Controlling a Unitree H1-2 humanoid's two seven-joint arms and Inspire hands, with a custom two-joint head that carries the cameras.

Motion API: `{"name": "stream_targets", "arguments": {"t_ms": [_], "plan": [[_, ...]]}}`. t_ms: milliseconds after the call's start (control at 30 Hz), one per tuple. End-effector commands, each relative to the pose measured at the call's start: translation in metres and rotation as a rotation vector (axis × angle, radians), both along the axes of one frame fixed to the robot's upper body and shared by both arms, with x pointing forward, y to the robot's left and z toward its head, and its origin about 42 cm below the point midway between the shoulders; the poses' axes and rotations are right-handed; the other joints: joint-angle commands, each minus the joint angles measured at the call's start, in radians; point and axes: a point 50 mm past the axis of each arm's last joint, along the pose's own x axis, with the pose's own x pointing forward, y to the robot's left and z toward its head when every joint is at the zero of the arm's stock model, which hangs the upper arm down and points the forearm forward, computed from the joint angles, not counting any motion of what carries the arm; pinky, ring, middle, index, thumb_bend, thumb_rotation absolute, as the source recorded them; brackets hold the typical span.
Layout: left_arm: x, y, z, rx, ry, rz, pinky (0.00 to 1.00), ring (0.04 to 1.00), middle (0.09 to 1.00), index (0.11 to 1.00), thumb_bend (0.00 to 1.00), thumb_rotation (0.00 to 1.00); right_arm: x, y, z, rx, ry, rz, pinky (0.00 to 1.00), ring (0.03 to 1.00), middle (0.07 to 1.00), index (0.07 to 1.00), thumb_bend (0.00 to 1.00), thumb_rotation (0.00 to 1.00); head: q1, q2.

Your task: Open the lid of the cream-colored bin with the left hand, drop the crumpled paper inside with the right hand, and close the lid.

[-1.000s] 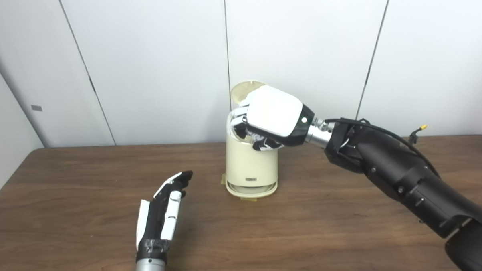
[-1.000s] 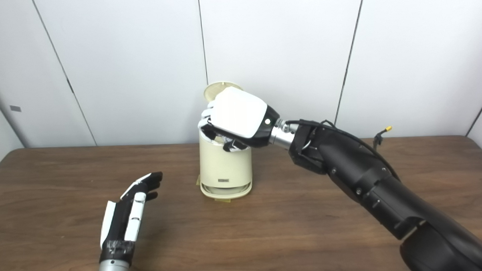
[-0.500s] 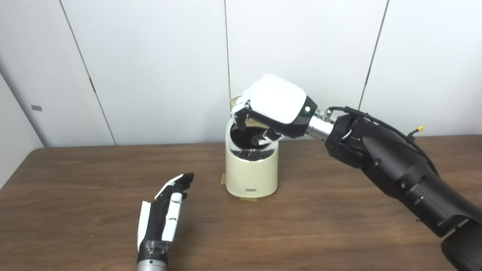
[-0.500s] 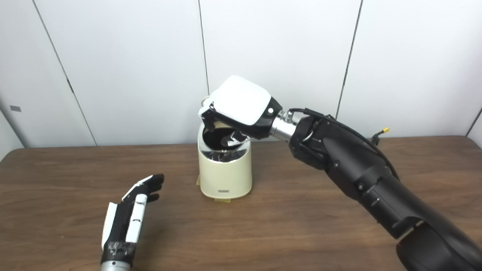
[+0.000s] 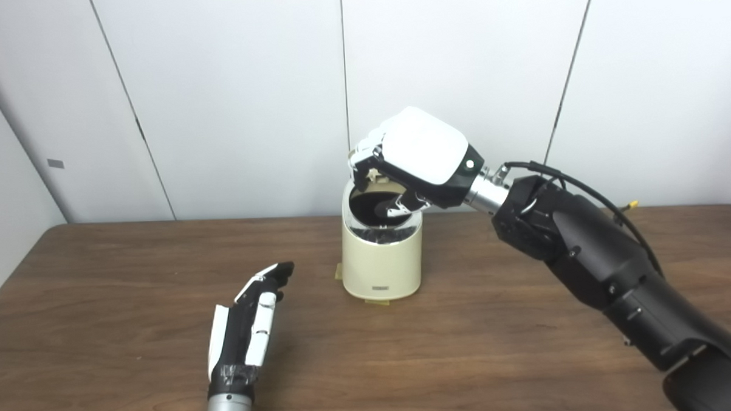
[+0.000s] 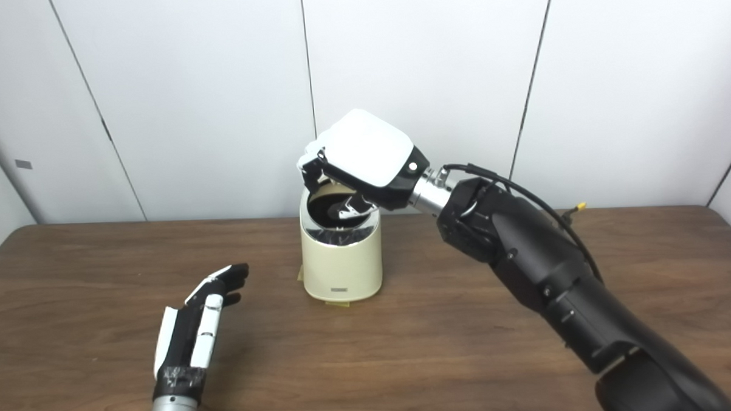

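Left eye view: right hand, fingers curled, contents unseen, above open cream-colored bin mid-tabletop; its light lid likely tips easily; left hand spread, empty.

Dark wood-grain table runs wall to wall, backed by plain white wall panels with thin dark seams.

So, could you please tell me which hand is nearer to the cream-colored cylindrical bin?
Right. The right hand hangs directly over the open mouth of the cream-colored cylindrical bin. The left hand is held above the wooden table, apart, to the bin's left and nearer the camera.
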Motion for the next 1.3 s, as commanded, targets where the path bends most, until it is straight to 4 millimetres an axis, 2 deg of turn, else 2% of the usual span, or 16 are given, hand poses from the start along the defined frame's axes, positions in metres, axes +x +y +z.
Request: {"name": "stream_targets", "arguments": {"t_ms": [0,200,367,467,533,567,667,733,800,900,967,1000,1033,1100,1167,1267], "plan": [[0.008,-0.002,0.018,-0.003,-0.084,-0.003,0.80,0.832,0.817,0.808,0.41,1.00,-0.004,-0.007,0.025,0.131,-0.056,-0.013,0.36,0.440,0.495,0.478,0.51,0.16,-0.001,0.001],[0.008,0.000,0.018,-0.001,-0.092,0.001,0.80,0.828,0.811,0.803,0.41,1.00,-0.016,-0.028,0.008,0.504,0.017,0.046,0.22,0.278,0.346,0.471,0.51,0.17,-0.004,0.001],[0.007,0.003,0.019,0.005,-0.092,-0.002,0.79,0.819,0.808,0.802,0.41,1.00,-0.026,-0.043,-0.009,0.775,0.179,0.101,0.22,0.270,0.341,0.470,0.51,0.16,-0.008,0.005],[0.007,0.004,0.019,0.010,-0.087,-0.004,0.80,0.829,0.814,0.809,0.42,1.00,-0.035,-0.052,-0.022,0.822,0.307,0.078,0.33,0.406,0.470,0.482,0.50,0.17,-0.009,0.004],[0.008,0.005,0.018,0.010,-0.088,-0.002,0.80,0.830,0.813,0.807,0.42,1.00,-0.040,-0.056,-0.028,0.815,0.365,0.051,0.42,0.529,0.599,0.493,0.50,0.17,-0.010,0.003],[0.008,0.006,0.018,0.012,-0.087,-0.001,0.80,0.830,0.813,0.807,0.42,1.00,-0.044,-0.059,-0.033,0.808,0.388,0.038,0.47,0.582,0.652,0.599,0.51,0.37,-0.010,0.003],[0.008,0.008,0.018,0.017,-0.087,-0.001,0.79,0.828,0.815,0.807,0.41,1.00,-0.054,-0.068,-0.048,0.788,0.453,0.007,0.66,0.771,0.821,0.821,0.50,0.64,-0.011,0.003],[0.009,0.009,0.018,0.019,-0.091,-0.001,0.79,0.824,0.813,0.804,0.40,1.00,-0.059,-0.072,-0.058,0.792,0.483,0.001,0.73,0.823,0.860,0.860,0.50,0.70,-0.011,0.003],[0.011,0.010,0.021,0.036,-0.106,-0.001,0.77,0.814,0.808,0.797,0.40,1.00,-0.063,-0.075,-0.068,0.814,0.500,0.009,0.77,0.846,0.868,0.871,0.50,0.71,-0.009,0.002],[0.017,0.013,0.031,0.058,-0.126,-0.004,0.74,0.790,0.798,0.785,0.42,1.00,-0.068,-0.077,-0.082,0.855,0.519,0.016,0.77,0.857,0.877,0.878,0.46,0.71,-0.009,0.002],[0.021,0.015,0.037,0.076,-0.133,-0.004,0.74,0.791,0.801,0.793,0.43,1.00,-0.070,-0.077,-0.090,0.873,0.535,0.013,0.78,0.865,0.883,0.888,0.42,0.76,-0.010,0.002],[0.025,0.017,0.044,0.094,-0.145,-0.010,0.74,0.792,0.802,0.795,0.44,1.00,-0.072,-0.078,-0.095,0.863,0.560,-0.001,0.79,0.867,0.884,0.891,0.42,0.77,-0.010,0.002],[0.029,0.019,0.050,0.111,-0.156,-0.019,0.75,0.799,0.807,0.798,0.44,1.00,-0.074,-0.078,-0.099,0.851,0.583,-0.013,0.84,0.907,0.917,0.926,0.48,0.88,-0.007,0.002],[0.039,0.022,0.066,0.152,-0.168,-0.039,0.76,0.812,0.815,0.805,0.44,1.00,-0.079,-0.078,-0.104,0.824,0.622,-0.044,0.90,0.947,0.949,0.960,0.56,0.97,-0.002,0.001],[0.049,0.026,0.080,0.219,-0.179,-0.047,0.79,0.843,0.839,0.825,0.46,1.00,-0.083,-0.078,-0.107,0.807,0.646,-0.069,0.96,0.987,0.984,0.990,0.62,0.99,-0.001,-0.001],[0.072,0.032,0.115,0.344,-0.206,-0.041,0.82,0.856,0.846,0.836,0.47,1.00,-0.088,-0.079,-0.112,0.810,0.682,-0.093,0.99,0.999,0.999,0.999,0.61,1.00,-0.002,-0.004]]}}
